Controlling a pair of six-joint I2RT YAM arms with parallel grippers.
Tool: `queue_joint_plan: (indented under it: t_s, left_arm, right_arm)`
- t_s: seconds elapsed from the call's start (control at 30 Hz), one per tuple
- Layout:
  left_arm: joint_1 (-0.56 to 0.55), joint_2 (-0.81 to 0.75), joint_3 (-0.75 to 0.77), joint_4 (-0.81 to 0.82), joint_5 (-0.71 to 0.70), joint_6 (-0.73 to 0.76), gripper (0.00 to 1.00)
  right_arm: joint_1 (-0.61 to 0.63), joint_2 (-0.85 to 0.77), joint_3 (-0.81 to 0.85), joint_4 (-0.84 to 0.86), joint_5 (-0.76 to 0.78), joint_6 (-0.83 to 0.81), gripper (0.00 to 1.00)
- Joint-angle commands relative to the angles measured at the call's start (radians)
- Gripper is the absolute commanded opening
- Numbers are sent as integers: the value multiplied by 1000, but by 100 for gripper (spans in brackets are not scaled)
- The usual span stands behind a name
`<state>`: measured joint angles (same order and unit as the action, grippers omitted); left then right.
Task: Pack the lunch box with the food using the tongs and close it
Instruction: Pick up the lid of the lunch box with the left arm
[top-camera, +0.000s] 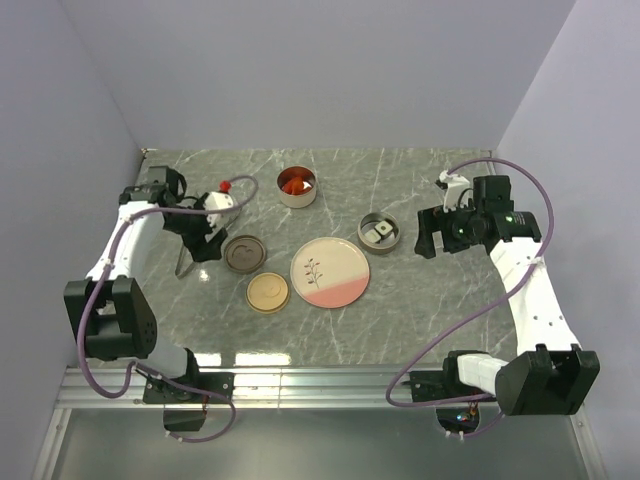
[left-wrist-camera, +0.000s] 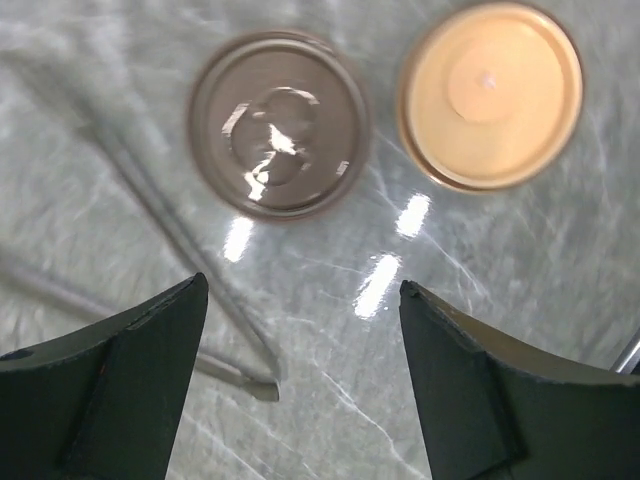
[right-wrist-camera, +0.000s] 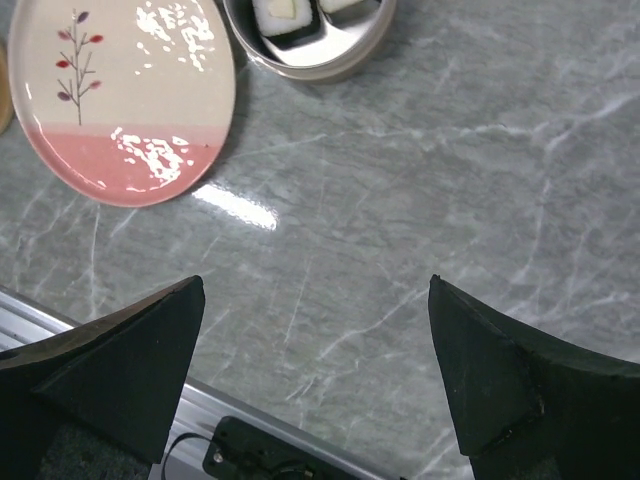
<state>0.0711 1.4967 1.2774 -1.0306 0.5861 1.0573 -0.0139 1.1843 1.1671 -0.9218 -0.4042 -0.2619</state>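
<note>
The long slim silver metal tongs (left-wrist-camera: 172, 235) are lying flat near the left edge of the marble bench (top-camera: 400, 190), and the left gripper (left-wrist-camera: 300, 288) is hanging released and empty over them. The right gripper (right-wrist-camera: 315, 285) is gaping empty near the right edge. White-and-black sushi pieces (right-wrist-camera: 283, 12) are sitting in a round grey tin (right-wrist-camera: 330, 62).

We are counting one plate (top-camera: 340, 262), with two round containers sitting at its twelve and two o'clock: the red-filled container (top-camera: 297, 200) and the sushi container (top-camera: 378, 247), which is showing two sushi pieces (right-wrist-camera: 283, 12). Two lids, the brown lid (top-camera: 244, 252) and the tan lid (top-camera: 268, 292), are lying at nine o'clock, and one pair of tongs (top-camera: 183, 262) is lying farther out that way.
</note>
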Motion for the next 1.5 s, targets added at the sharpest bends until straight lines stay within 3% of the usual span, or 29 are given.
queue_joint_plan:
  t_s: [0.0,0.23,0.4,0.6,0.77,1.17,1.27,1.4,1.47]
  left_arm:
    - [-57,-15,-48,-25,-11,197,83]
    - [-214,5,-173,107,-138,306,73]
    - [-220,85,-147,119,-128,401,71]
    - [-228,152,-151,156,-112,443,61]
    - [-232,165,-194,211,-120,432,50]
    - [-235,191,-280,267,-167,432,38]
    - [-237,186,-305,282,-177,435,30]
    - [-240,185,-331,287,-187,437,12]
    - [-240,177,-335,284,-192,443,9]
  right_arm:
    - [-4,-2,87,-26,50,6,100]
    - [-6,-28,79,-9,1,-13,100]
    - [-4,-54,66,5,1,3,100]
    - [-4,-67,66,-15,21,1,100]
    - [-4,-84,48,-17,42,-5,100]
    - [-4,-80,49,-11,47,10,100]
    - [-4,-80,49,-8,45,13,100]
    - [-4,-80,51,-11,48,15,100]
    - [-4,-81,51,-14,48,13,100]
